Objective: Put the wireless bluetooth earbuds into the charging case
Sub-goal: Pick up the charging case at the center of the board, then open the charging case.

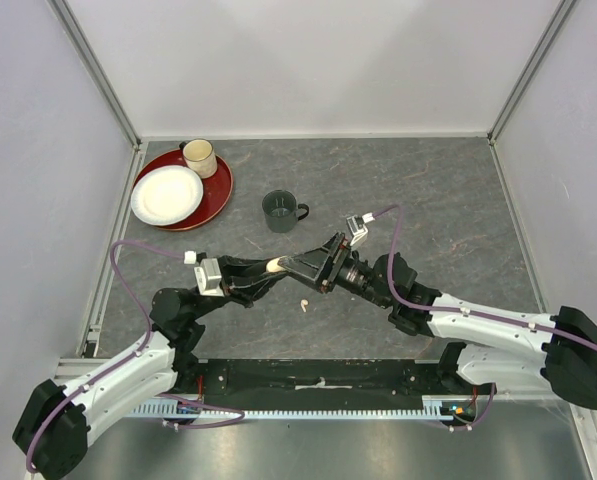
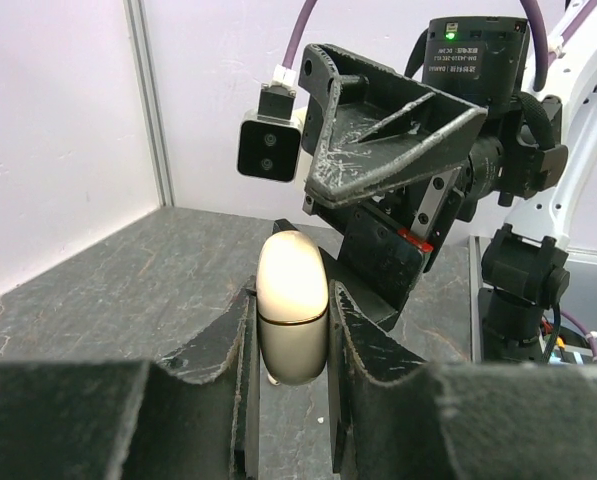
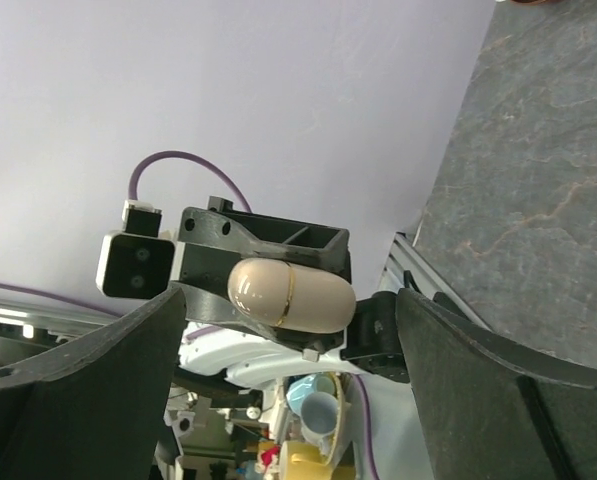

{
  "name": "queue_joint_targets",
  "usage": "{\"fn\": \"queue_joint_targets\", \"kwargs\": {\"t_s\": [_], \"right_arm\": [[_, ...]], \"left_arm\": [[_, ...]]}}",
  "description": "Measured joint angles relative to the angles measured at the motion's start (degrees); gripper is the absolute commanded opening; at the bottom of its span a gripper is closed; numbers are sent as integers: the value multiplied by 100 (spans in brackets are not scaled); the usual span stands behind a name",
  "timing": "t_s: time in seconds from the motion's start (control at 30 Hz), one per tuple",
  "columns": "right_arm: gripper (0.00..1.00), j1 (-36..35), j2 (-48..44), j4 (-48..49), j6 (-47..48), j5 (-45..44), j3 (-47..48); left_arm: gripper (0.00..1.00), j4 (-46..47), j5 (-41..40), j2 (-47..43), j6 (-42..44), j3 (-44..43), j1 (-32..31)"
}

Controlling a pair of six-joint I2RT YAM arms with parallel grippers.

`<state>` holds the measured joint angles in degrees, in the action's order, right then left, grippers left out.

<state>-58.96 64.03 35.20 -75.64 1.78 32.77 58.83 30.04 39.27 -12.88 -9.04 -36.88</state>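
The case sat above the middle of the worktop, held between the left gripper's jaws. The right gripper faced it from the right, jaws spread. One earbud lay just in front (nearer the bases). The mug stood behind. At far left a tray carried a plate and, behind it, a cup.

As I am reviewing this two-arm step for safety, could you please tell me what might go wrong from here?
The left end effector pinches the smooth, rounded charging case by its sides, off the table. A push from the open right end effector facing it could twist it or slip it out. The two end effectors sit very close and may collide. A pale earbud lies on the table below them and could get knocked away.
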Motion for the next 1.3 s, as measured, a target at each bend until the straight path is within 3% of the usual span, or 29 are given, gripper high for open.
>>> {"fn": "queue_joint_targets", "kwargs": {"t_s": [0.13,0.5,0.53,0.57,0.67,0.87,1.3], "right_arm": [[82,11,70,140,-94,20,0],[34,85,361,509,-404,229,-98],[27,87,372,553,-415,243,-109],[24,94,391,614,-428,251,-125],[20,105,452,778,-485,273,-166],[17,109,507,1032,-643,275,-286],[17,105,546,1320,-846,275,-365]], "left_arm": [[2,-4,55,28,17,0,0],[2,7,52,195,17,-4,2],[4,4,52,195,17,-4,2],[16,7,52,195,17,-4,2],[30,-11,44,192,17,-7,4],[45,-129,52,195,15,-55,4],[46,-118,52,310,11,-57,0]]}}
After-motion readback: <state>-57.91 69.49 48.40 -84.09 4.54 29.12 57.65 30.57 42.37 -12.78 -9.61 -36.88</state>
